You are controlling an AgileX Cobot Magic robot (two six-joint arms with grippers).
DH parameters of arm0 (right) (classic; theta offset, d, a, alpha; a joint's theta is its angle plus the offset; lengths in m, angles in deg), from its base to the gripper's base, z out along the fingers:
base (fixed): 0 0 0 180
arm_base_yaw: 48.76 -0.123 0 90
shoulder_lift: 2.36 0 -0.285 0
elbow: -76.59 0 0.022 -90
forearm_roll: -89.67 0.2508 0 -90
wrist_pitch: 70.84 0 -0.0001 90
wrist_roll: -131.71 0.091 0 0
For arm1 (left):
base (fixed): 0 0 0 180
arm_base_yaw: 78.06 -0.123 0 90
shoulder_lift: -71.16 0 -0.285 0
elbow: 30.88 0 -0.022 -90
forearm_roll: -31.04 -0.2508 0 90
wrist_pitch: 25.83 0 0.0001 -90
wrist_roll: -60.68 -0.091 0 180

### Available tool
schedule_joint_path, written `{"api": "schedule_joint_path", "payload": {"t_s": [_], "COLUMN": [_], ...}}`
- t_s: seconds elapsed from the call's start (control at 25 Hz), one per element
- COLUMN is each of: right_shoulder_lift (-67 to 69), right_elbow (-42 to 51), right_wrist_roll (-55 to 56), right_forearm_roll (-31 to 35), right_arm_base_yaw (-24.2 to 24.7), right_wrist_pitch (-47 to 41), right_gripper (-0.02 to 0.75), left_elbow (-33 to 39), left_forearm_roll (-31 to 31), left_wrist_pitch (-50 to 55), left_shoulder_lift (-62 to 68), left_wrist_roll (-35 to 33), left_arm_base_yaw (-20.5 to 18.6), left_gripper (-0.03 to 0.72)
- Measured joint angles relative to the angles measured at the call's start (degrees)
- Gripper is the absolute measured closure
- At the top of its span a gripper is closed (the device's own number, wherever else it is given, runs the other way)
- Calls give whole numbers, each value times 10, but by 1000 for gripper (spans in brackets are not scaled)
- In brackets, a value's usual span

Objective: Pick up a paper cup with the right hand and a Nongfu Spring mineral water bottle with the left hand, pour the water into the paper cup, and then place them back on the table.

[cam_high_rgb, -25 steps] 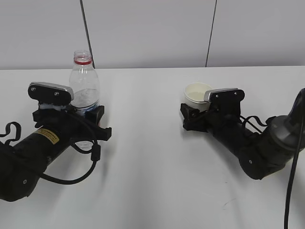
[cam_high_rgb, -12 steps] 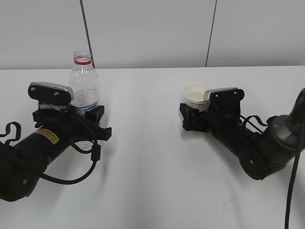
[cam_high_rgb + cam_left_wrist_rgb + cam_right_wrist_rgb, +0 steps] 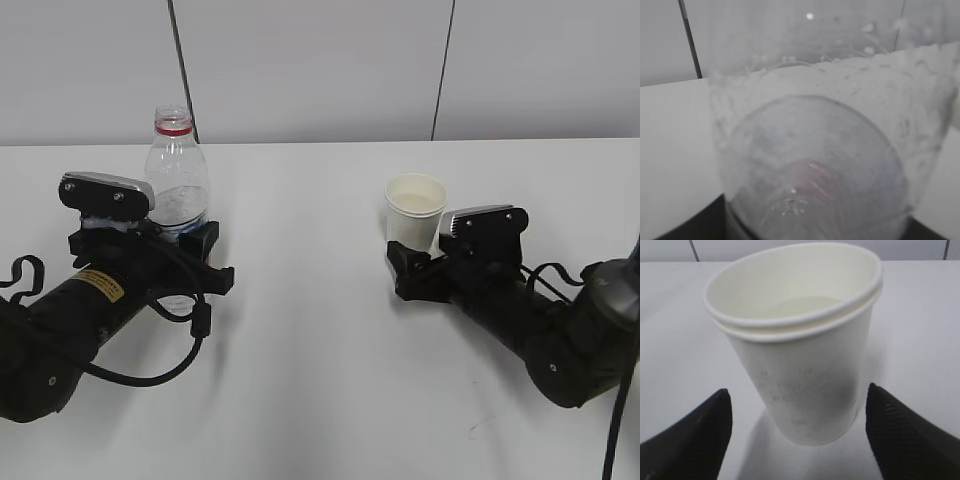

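cup (image 3: pixel 799 347) between open right hand (image 3: pixel 797 437) fingers

Pale grey panelled wall (image 3: pixel 320 70) behind, two dark vertical seams (image 3: pixel 183 60); even, diffuse light.

- A yellow sticker (image 3: pixel 98 285) on the left hand (image 3: pixel 190 262) carries dark print, too small to read.
- The Nongfu Spring mineral water bottle (image 3: pixel 177 185) shows no readable label; the paper cup (image 3: pixel 415 208) is plain, unmarked.
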Motion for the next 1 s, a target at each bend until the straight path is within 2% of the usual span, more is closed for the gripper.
{"api": "schedule_joint_path", "payload": {"t_s": [0.36,0.68,1.0], "right_shoulder_lift": [-93,-168,-176], "right_elbow": [91,164,178], "right_wrist_roll": [1,1,1], "right_forearm_roll": [0,0,23], "right_arm_base_yaw": [0,0,0], "right_wrist_pitch": [1,2,2], "right_gripper": [131,142,143], "left_elbow": [-8,-76,-124], "left_forearm_roll": [2,4,15], "left_wrist_pitch": [0,-1,-1], "left_shoulder_lift": [0,15,67], "left_wrist_roll": [0,1,1], "left_arm_base_yaw": [-12,-22,-23], "left_gripper": [377,377,377]}}
